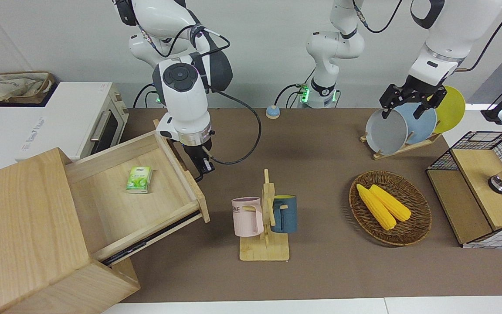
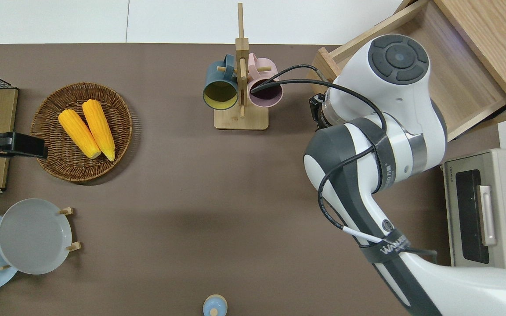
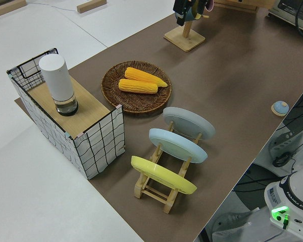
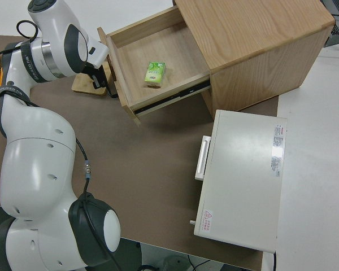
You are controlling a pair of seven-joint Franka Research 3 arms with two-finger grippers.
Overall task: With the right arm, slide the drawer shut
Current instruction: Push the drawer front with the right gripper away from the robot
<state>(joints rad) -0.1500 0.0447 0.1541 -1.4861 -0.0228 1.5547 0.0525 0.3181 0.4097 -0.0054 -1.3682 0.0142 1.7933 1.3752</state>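
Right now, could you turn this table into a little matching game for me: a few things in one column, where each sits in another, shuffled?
Things:
1. green packet
2. corn cobs
3. pink mug
4. white cylinder

Places:
A. hung on the wooden mug stand
B. in the open drawer
C. on top of the wire-mesh box
D. in the wicker basket

Pairs: 1-B, 2-D, 3-A, 4-C

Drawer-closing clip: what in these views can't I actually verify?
- Right claw: its contact with the drawer handle is hidden by the arm overhead and too small in the front view.
- Drawer's rear: under the cabinet.
- Green packet: label too small.
- Left arm is parked.
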